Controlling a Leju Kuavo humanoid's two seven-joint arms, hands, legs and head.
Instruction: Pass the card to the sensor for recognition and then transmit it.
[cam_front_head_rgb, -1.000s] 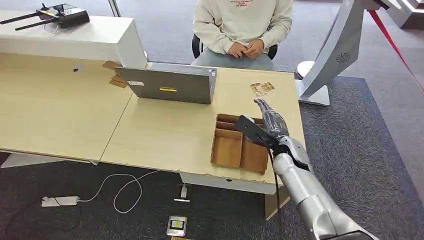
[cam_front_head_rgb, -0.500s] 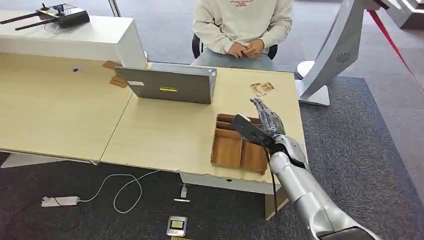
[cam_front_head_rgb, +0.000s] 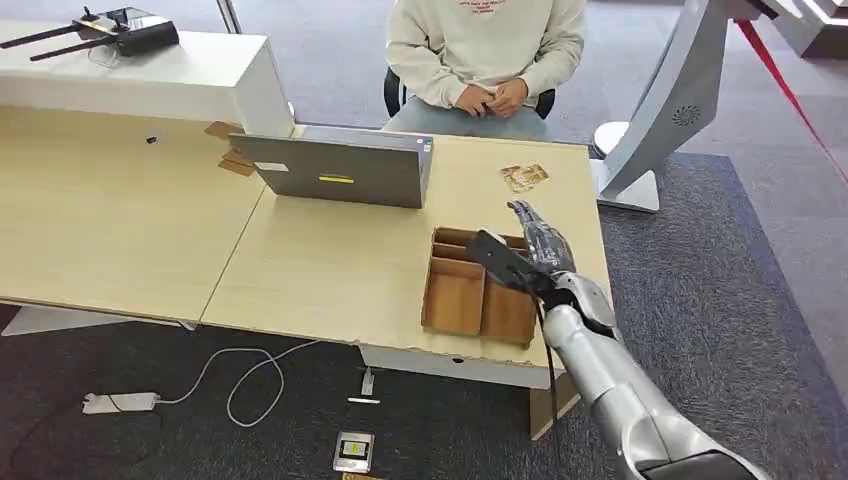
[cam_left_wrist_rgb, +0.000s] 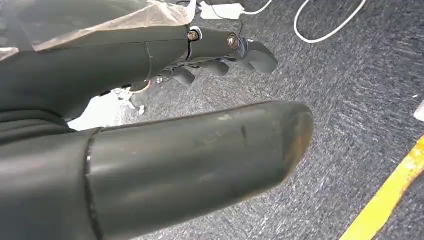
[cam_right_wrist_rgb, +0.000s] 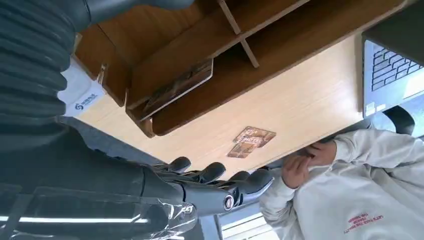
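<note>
The right hand hovers over the right end of the brown wooden divided tray, fingers stretched out and apart, holding nothing; since half a second ago it has edged slightly right and nearer, back to about where it was a second ago. A brown printed card lies in the tray's far right compartment, and more cards lie on the pale wooden desk beyond. The left hand hangs over grey carpet, fingers loosely curled, empty

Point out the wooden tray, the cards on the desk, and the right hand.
wooden tray (cam_front_head_rgb: 455, 297), head view, floor of its left compartment
cards (cam_front_head_rgb: 525, 177), head view, middle of the pile
right hand (cam_front_head_rgb: 530, 255), head view, middle of the hand
</note>
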